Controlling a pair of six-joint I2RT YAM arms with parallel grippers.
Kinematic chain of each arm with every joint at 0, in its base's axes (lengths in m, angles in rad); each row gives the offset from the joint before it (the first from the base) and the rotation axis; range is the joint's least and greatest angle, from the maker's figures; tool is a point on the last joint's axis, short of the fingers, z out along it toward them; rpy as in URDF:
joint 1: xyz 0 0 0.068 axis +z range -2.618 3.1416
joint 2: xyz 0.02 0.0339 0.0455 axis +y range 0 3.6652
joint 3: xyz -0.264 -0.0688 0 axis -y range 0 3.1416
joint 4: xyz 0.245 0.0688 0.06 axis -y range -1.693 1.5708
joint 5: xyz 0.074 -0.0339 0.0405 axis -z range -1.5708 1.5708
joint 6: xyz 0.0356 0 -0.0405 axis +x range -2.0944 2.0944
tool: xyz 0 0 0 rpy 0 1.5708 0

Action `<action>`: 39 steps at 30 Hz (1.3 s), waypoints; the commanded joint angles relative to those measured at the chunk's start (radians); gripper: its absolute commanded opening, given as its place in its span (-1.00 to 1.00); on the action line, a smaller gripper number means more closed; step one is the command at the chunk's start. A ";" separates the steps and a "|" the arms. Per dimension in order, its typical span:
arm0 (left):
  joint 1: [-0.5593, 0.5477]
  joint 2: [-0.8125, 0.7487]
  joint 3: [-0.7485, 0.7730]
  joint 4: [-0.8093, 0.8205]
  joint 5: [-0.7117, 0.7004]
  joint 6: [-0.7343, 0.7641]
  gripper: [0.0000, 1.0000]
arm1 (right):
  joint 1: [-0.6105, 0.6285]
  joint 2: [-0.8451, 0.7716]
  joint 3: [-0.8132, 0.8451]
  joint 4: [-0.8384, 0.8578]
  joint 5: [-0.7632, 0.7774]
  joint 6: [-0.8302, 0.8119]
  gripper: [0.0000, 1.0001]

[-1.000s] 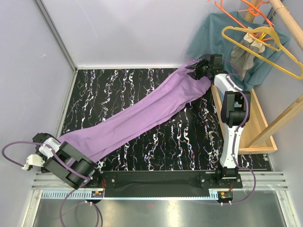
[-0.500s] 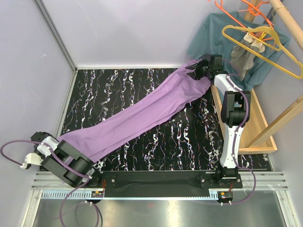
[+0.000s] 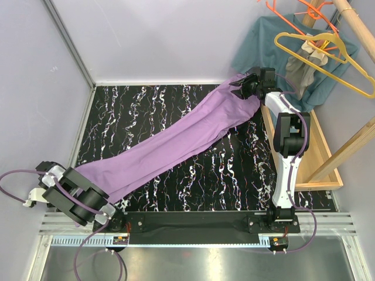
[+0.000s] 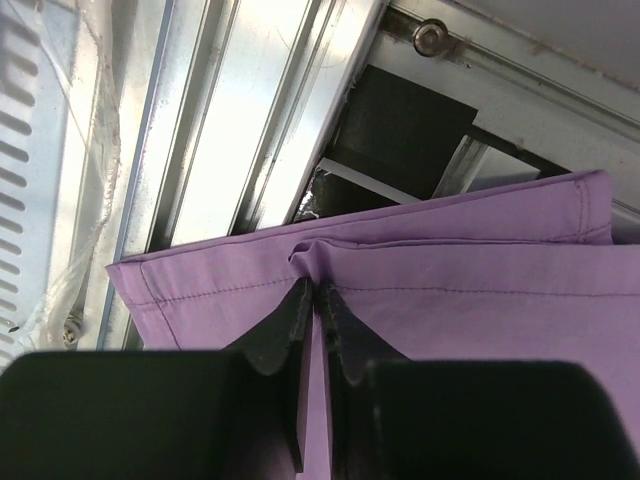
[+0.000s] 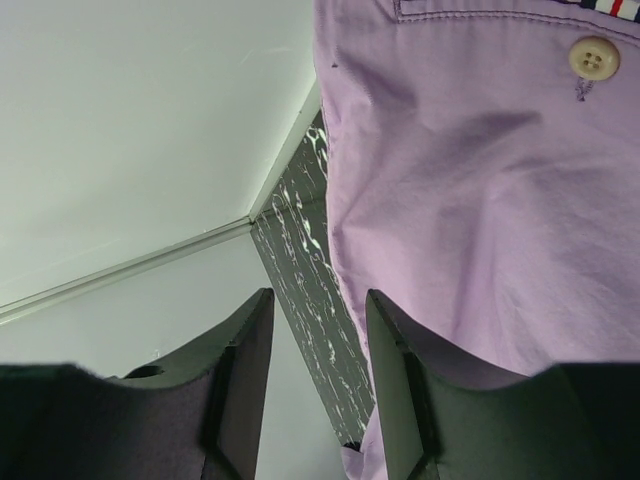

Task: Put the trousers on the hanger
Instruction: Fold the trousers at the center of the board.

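Observation:
The lilac trousers (image 3: pixel 176 143) lie stretched diagonally across the black marbled table, from the near left to the far right. My left gripper (image 4: pixel 313 285) is shut on a pinched fold of a leg hem (image 4: pixel 420 300) at the near-left edge; from above, the left arm (image 3: pixel 73 199) covers it. My right gripper (image 3: pixel 245 88) stands open at the waist end. Its right finger (image 5: pixel 395 340) rests against the cloth (image 5: pixel 470 220), with table, wall and the cloth's edge showing between the fingers. The yellow hanger (image 3: pixel 328 58) hangs from a wooden rod at the far right, apart from both grippers.
Orange hangers (image 3: pixel 293 12), a teal shirt (image 3: pixel 263 47) and a small grey garment (image 3: pixel 307 64) hang by the yellow hanger. A wooden frame (image 3: pixel 310 158) stands along the table's right side. Metal rails (image 4: pixel 230 120) run just past the held hem. Walls close the left and back.
My left gripper has closed on the trouser hem, and the left arm has shifted slightly left. The right arm and the trousers have stayed put.

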 commanded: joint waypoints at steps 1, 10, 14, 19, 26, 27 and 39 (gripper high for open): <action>0.007 0.012 -0.030 0.058 -0.022 -0.024 -0.80 | -0.005 -0.031 -0.002 0.033 -0.020 0.003 -0.02; 0.001 -0.037 0.004 -0.012 0.036 -0.013 -1.00 | -0.005 -0.025 0.004 0.029 -0.020 0.006 -0.02; -0.014 -0.138 0.018 -0.083 0.042 -0.032 -1.00 | -0.007 -0.013 0.018 0.017 -0.014 0.003 -0.02; -0.018 -0.268 0.007 -0.190 0.036 -0.076 -1.00 | -0.007 0.023 0.064 0.003 -0.006 0.005 -0.02; -0.018 -0.301 0.168 -0.405 -0.102 -0.128 -1.00 | -0.014 0.070 0.101 -0.012 0.002 0.017 -0.03; -0.016 -0.307 0.180 -0.436 -0.120 -0.189 -1.00 | -0.042 0.081 0.118 -0.012 0.002 0.019 -0.03; -0.001 -0.364 0.136 -0.571 -0.246 -0.339 -1.00 | -0.066 0.079 0.130 0.014 -0.020 0.068 -0.02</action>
